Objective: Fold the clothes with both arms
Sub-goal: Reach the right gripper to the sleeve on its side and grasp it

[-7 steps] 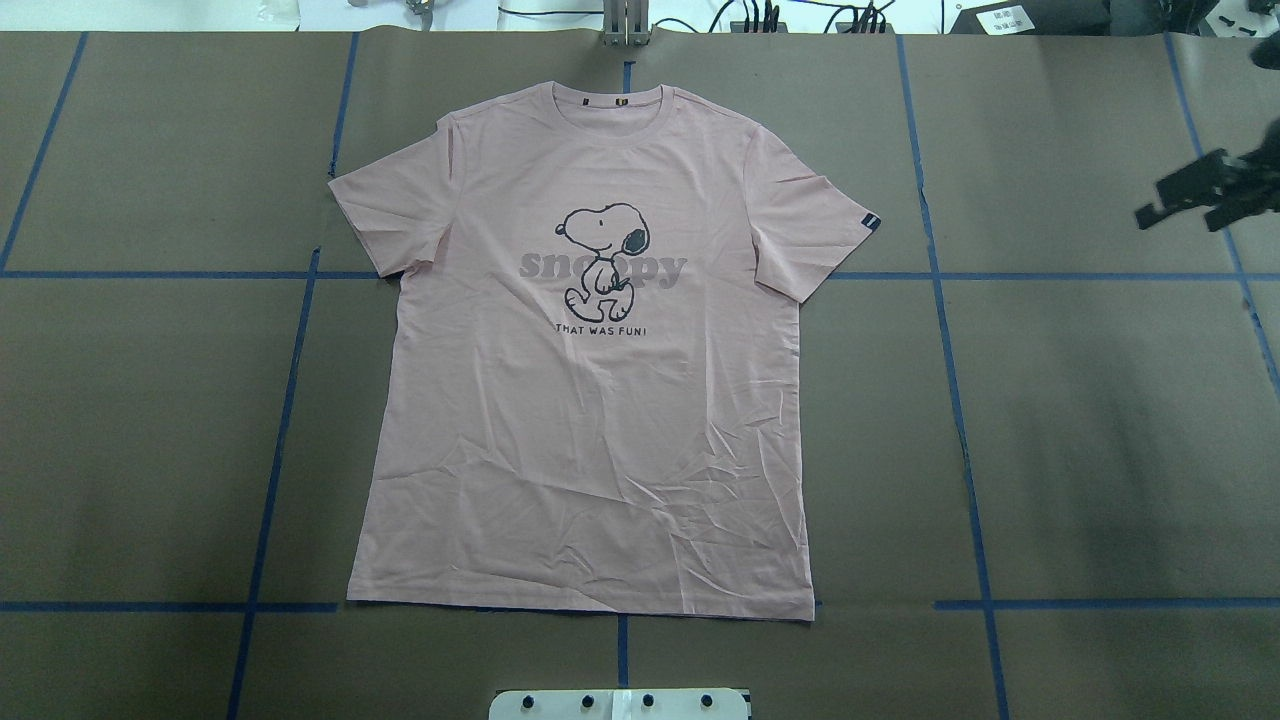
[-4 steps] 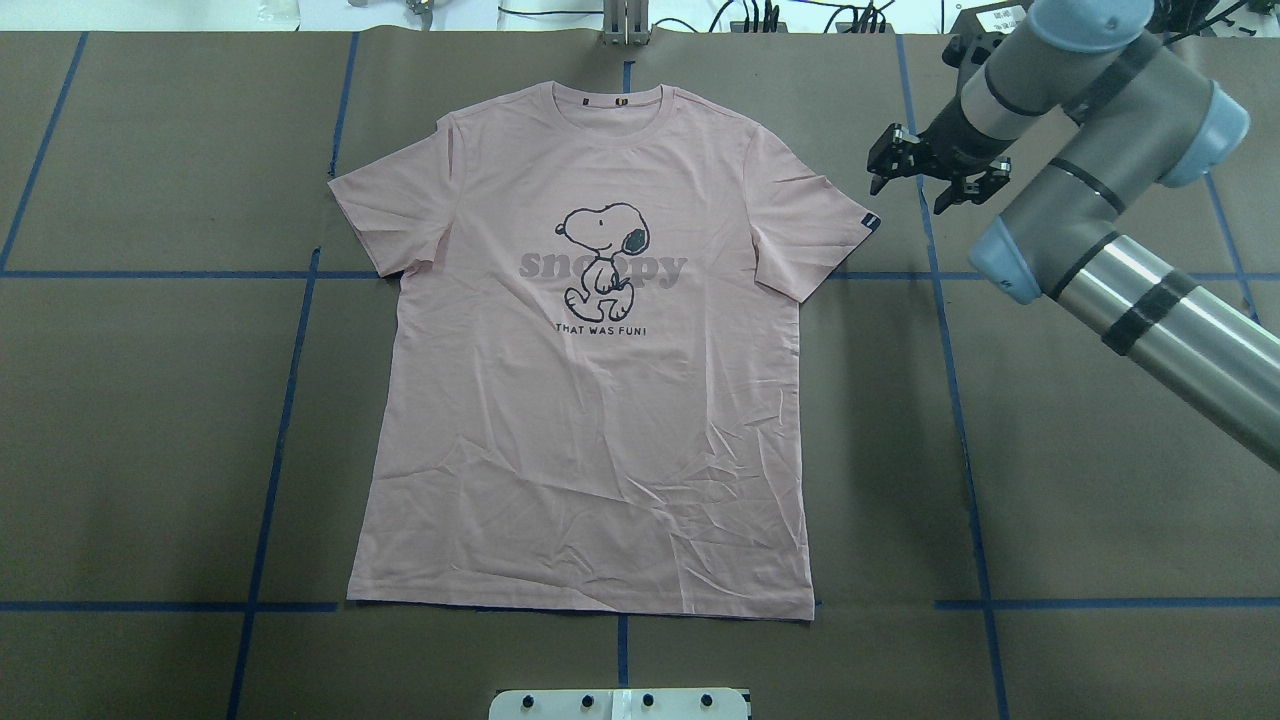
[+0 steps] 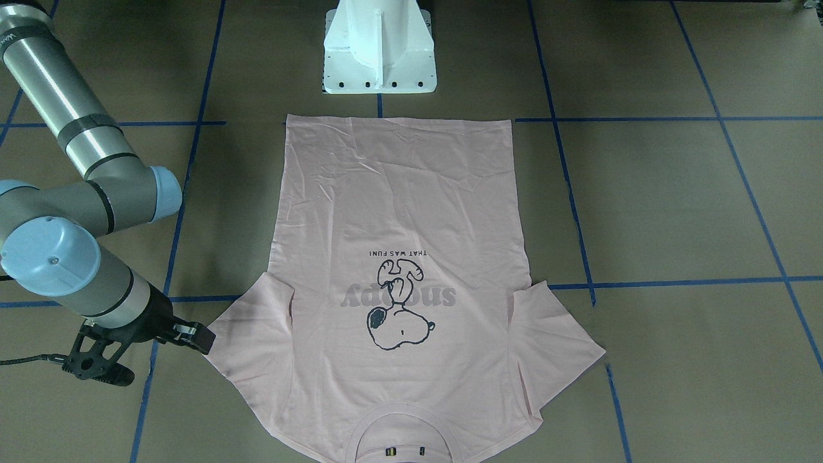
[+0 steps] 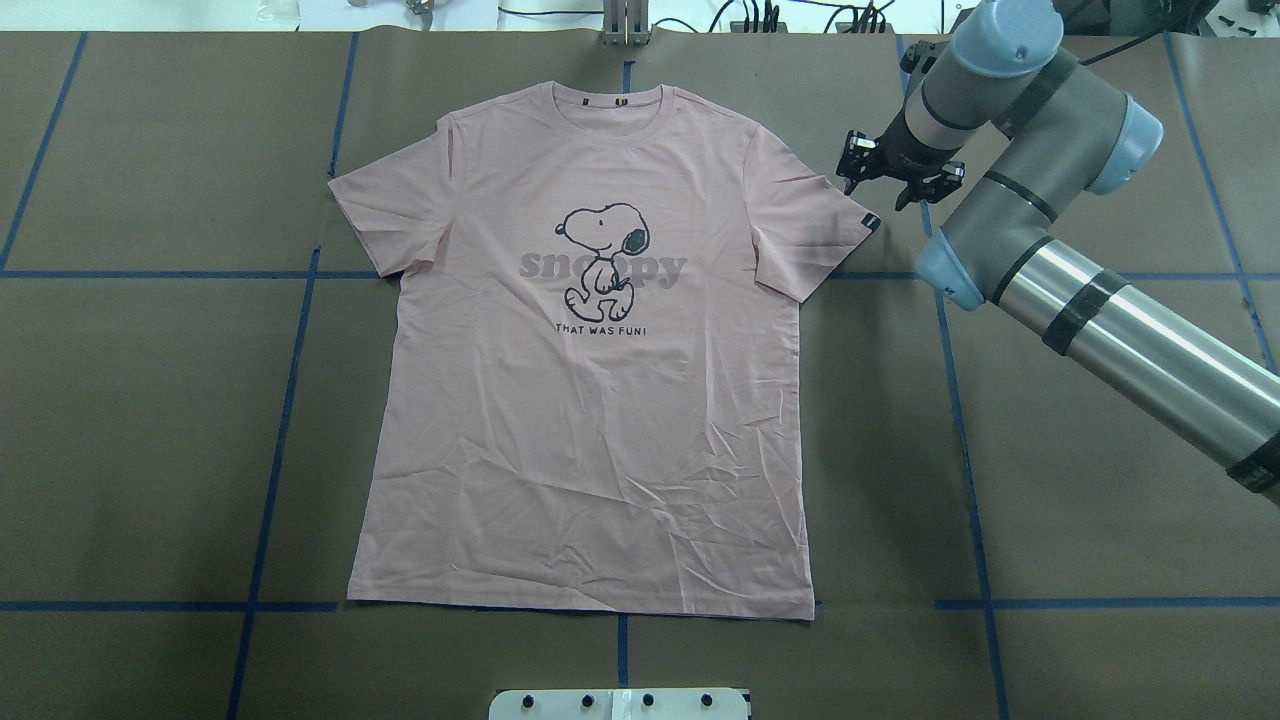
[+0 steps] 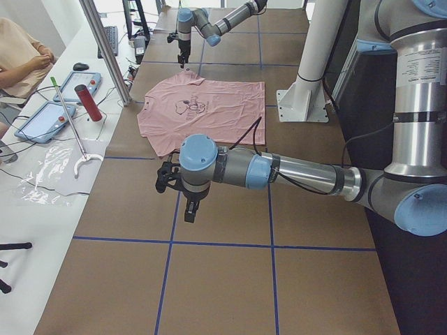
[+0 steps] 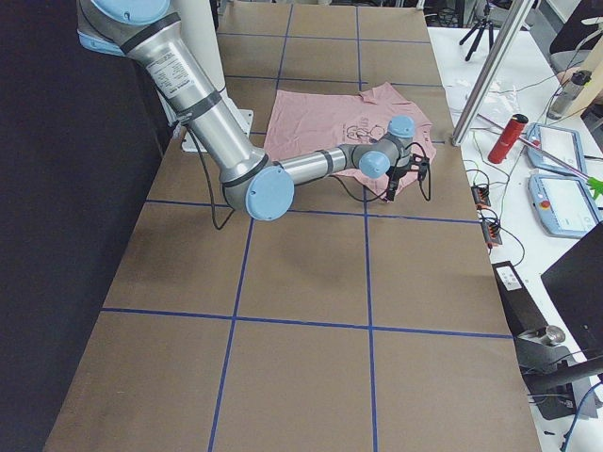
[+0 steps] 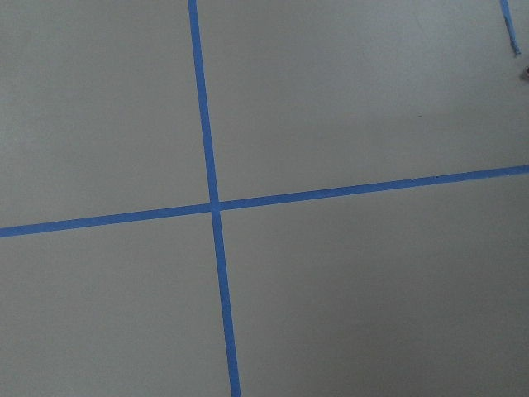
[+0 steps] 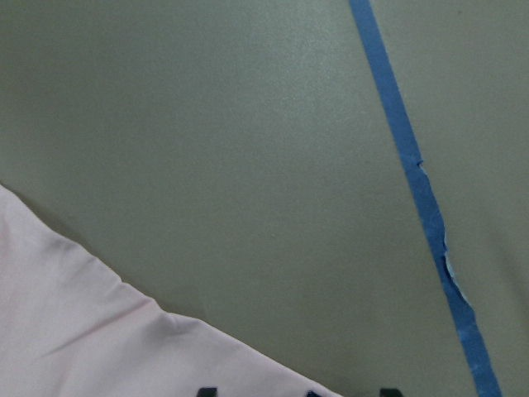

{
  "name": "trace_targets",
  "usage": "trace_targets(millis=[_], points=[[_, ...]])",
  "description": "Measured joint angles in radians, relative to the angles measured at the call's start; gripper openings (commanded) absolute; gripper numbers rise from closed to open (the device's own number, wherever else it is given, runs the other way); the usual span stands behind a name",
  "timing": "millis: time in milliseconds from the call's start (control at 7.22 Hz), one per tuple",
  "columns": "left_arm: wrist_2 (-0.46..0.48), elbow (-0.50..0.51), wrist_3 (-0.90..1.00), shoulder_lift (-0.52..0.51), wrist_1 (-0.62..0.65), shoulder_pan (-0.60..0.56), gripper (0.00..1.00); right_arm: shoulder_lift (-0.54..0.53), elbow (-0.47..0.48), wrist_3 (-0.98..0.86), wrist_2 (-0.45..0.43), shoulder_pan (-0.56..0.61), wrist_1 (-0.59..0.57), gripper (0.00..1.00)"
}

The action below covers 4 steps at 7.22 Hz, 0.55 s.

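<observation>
A pale pink T-shirt (image 4: 590, 400) lies flat and print-up on the brown table, collar at the far side; it also shows in the front-facing view (image 3: 398, 212). My right gripper (image 4: 878, 192) is closing, over the bare table just beyond the tip of the sleeve with the small dark tag (image 4: 872, 222). In the front-facing view the right gripper (image 3: 154, 354) is at the left, one finger close to the sleeve edge. The right wrist view catches a corner of pink cloth (image 8: 83, 331). My left gripper (image 5: 174, 178) appears only in the exterior left view, away from the shirt; I cannot tell its state.
Blue tape lines (image 4: 950, 400) grid the table. The white pedestal base (image 3: 379, 51) stands at the shirt's hem side. A side bench with tablets, a red bottle (image 5: 89, 102) and a metal pole (image 5: 105, 49) runs along the far edge, with a seated person (image 5: 21, 56).
The right arm has swung in from the table's right edge toward the tagged sleeve, and its gripper has begun to close. The shirt has not moved.
</observation>
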Motion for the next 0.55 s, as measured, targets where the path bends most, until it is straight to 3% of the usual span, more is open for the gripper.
trace_targets(millis=[277,415,554], points=[[-0.012,0.000,0.000,0.000,0.000,-0.001,1.00,0.000,-0.016,0.004,-0.018,-0.014,0.000,0.61],[-0.015,-0.001,0.000,0.000,0.001,-0.001,1.00,0.000,-0.025,0.005,-0.019,-0.015,0.000,0.46],[-0.019,-0.001,0.000,0.001,0.001,-0.001,1.00,-0.001,-0.029,0.005,-0.020,-0.016,-0.001,0.13]])
